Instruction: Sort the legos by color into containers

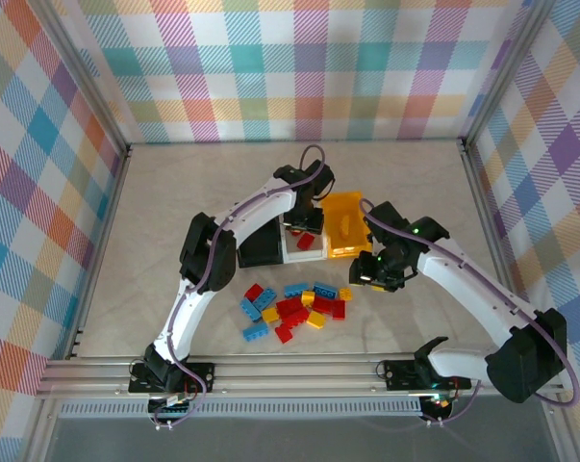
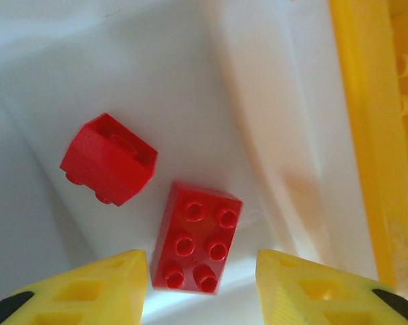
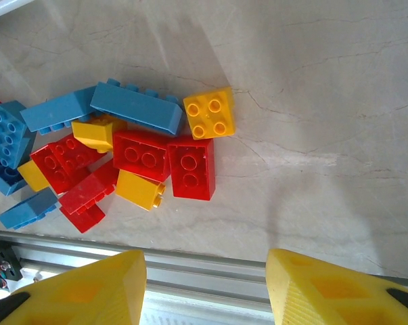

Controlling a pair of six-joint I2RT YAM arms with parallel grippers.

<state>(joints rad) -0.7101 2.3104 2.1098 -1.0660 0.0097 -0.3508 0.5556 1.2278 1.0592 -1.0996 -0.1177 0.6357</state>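
Red lego [image 2: 195,238] between parted left jaws, in white bin [image 2: 156,81]

Seemingly marbled table [image 1: 174,192], plaid walls [image 1: 299,67]

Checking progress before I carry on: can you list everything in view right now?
White bin: one, white, middle of the row.
Black bin: one, black, left of the white.
Yellow-orange bin: one, right of the white.
Red bricks: two, inside the white bin.
Loose bricks: about fifteen, red, blue and yellow, piled on the table before the bins.
Left gripper: one, yellow fingers, open above the white bin.
Right gripper: one, yellow fingers, open beside the pile.
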